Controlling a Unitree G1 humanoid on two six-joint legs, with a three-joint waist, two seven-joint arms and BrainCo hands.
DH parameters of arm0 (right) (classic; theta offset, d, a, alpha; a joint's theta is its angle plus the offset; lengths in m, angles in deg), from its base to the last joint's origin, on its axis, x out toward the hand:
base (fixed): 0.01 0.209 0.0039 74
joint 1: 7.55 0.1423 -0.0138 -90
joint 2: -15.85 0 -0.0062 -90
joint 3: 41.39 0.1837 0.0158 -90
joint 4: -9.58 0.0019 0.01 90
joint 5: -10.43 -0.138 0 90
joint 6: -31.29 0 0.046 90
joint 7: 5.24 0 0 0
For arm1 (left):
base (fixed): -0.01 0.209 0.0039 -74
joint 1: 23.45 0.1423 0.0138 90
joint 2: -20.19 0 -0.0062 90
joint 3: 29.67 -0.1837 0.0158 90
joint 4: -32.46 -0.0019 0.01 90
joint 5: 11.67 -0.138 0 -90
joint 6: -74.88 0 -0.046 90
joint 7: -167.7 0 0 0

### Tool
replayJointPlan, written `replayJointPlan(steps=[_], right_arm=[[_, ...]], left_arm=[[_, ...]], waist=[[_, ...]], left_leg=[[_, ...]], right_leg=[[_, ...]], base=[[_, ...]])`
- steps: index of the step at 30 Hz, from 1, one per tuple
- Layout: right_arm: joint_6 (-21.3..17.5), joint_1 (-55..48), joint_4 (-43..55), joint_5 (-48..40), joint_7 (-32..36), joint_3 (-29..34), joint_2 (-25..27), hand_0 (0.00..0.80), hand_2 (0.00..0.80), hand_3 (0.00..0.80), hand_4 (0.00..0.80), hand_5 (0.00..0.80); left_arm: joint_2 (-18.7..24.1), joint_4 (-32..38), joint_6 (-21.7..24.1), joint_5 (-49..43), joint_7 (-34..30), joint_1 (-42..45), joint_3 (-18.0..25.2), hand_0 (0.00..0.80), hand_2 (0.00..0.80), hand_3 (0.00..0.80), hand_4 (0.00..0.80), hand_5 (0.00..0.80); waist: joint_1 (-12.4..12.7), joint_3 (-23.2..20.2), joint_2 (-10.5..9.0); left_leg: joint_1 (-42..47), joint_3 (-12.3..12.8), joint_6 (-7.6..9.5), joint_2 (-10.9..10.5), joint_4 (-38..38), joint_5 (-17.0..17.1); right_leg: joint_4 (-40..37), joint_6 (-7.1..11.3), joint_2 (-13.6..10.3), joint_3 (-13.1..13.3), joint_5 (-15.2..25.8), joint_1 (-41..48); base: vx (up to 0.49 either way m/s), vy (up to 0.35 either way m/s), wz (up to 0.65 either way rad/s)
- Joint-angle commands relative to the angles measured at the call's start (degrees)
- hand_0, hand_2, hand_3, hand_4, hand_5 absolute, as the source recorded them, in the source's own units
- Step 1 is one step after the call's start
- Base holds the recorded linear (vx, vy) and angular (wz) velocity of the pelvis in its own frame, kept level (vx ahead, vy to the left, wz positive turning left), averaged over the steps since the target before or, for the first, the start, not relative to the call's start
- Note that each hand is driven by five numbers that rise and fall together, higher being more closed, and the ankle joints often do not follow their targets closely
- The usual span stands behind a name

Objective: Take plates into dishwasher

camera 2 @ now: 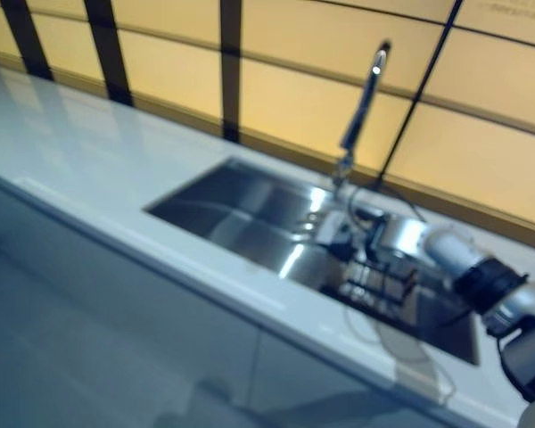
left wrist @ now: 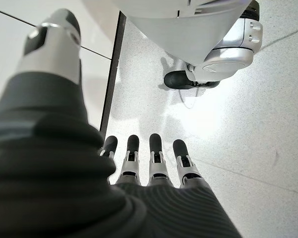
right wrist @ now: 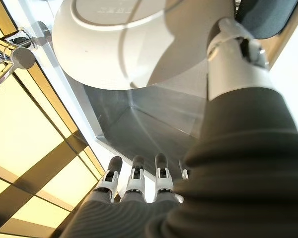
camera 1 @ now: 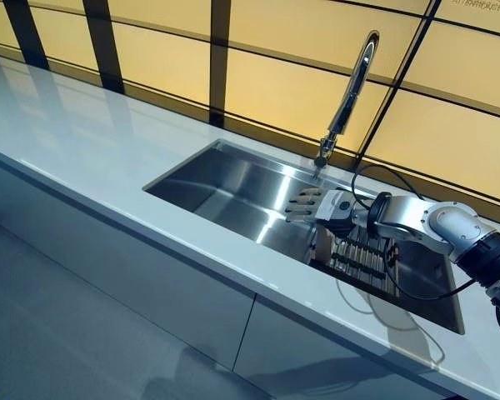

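Kitchen, steel sink (camera 1: 233,187), tap (camera 1: 350,96), countertop (camera 1: 83,142)

- Eye views: from the head, angled down at the bench (camera 1: 108,158); both take in the sink (camera 1: 233,187) and tap (camera 1: 348,96).
- Right wrist view: very close, along the right hand (right wrist: 134,191) into the same sink.
- Left wrist view: along the left hand (left wrist: 149,168), down at the floor (left wrist: 258,129).

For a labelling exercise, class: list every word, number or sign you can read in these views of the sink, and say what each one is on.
None can be read.
White plate: a short run of raised marks on its underside, too small and partly cut off to read.
Yellow wall panel: a faint line of print at the top corner, too blurred to read.
Faucet, sink, dish rack, both hands: no markings visible.
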Motion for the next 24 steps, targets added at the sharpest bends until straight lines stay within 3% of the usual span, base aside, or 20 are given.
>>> replayJointPlan(steps=[1,24], right_arm=[[0.2,5.4,-1.0,-4.4,0.5,-2.2,4.0,0.0,0.0,0.0,0.0,0.0],[0.6,0.6,-5.0,-2.9,0.6,-0.3,6.5,0.0,0.0,0.0,0.0,0.0]], left_arm=[[2.1,-0.3,1.3,-0.3,0.5,-2.4,-0.8,0.0,0.0,0.0,0.0,0.0],[2.8,0.6,1.6,0.2,0.8,-1.9,0.5,0.0,0.0,0.0,0.0,0.0]], waist=[[1.0,-1.4,-0.73],[0.9,-0.7,-0.41]], left_leg=[[-2.8,1.6,-0.54,2.0,0.2,0.4],[-3.3,1.2,-0.42,1.8,0.0,0.6]], right_leg=[[3.4,1.85,-1.1,-2.5,-4.0,0.5],[3.9,1.84,-1.5,-3.1,-4.1,0.0]], base=[[0.0,0.0,0.0],[0.0,-0.001,0.01]])
